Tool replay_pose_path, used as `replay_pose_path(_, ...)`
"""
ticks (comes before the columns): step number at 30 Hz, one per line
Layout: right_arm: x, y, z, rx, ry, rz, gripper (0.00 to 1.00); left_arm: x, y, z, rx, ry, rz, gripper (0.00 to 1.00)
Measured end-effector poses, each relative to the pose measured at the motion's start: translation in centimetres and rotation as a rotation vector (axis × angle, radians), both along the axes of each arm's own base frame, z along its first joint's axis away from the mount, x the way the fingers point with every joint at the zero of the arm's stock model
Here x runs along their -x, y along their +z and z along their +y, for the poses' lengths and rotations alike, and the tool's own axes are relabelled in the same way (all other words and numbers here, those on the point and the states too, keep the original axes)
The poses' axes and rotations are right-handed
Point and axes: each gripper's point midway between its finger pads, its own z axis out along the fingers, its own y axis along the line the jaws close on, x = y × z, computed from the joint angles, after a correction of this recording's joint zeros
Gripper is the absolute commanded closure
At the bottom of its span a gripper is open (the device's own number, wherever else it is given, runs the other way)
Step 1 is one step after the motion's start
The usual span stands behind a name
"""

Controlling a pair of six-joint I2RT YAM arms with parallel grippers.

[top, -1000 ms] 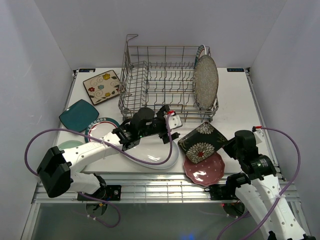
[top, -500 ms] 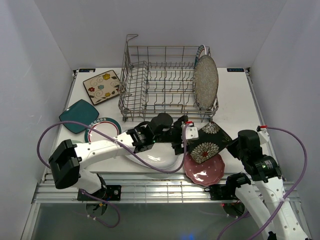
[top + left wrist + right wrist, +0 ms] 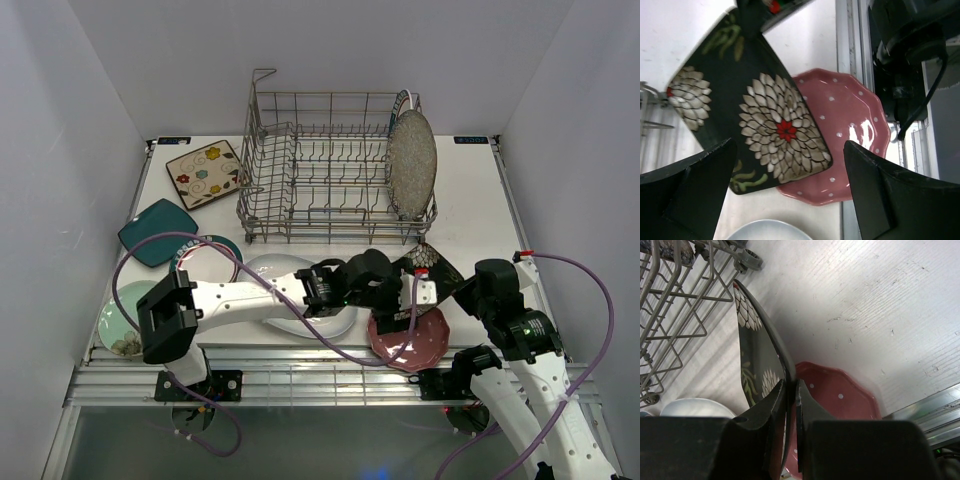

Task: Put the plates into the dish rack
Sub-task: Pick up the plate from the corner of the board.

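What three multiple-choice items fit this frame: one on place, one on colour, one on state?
1. Where is the speckled grey plate?
A. flat on the table
B. upright at the right end of the dish rack
C. beneath the rack

2. What colour is the scalloped plate lying under the black floral plate?
A. teal
B. cream
C. pink

3. What is the right gripper doing?
A. hanging open
B. shut on the black floral plate's edge
C. shut on a rack wire

Answers:
1 B: it stands on edge among the tines at the rack's right end.
2 C: the left wrist view shows it pink with white dots.
3 B: the right wrist view shows both fingers pinched on the tilted plate's rim.
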Motion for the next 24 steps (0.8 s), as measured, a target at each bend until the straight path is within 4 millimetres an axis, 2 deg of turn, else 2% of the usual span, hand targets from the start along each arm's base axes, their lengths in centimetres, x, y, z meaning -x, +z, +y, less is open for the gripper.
replay_pose_path(4,0.0,0.0,0.0,0.0,0.0,0.0,0.92,1.2,-3.2,-0.4,-0.076,-0.008,0.03,0.04)
replay_pose_path(7,0.0,0.0,0.0,0.0,-0.001,0.0,0.92,1.3,-4.8,-0.4,-0.111,0.003,0.054,0.05)
replay_pose_path(10,0.0,0.0,0.0,0.0,-0.001,0.0,0.92,1.1,-5.7,-0.5,-0.129,0.029,0.059,0.05)
replay_pose_path(16,0.0,0.1,0.0,-0.002,-0.001,-0.004,0.92,0.1,-6.3,-0.8,-0.13,0.082,0.036,0.06)
replay_pose_path(19,0.0,0.1,0.0,-0.001,-0.002,-0.004,0.92,-0.2,-7.4,-1.1,-0.146,0.098,0.033,0.07)
replay_pose_path(23,0.0,0.1,-0.1,0.0,-0.003,-0.004,0.92,-0.2,-8.5,-1.1,-0.17,0.111,0.031,0.22)
replay_pose_path(24,0.0,0.1,-0.1,0.0,-0.003,-0.004,0.92,-0.2,-8.6,-1.1,-0.17,0.112,0.032,0.29)
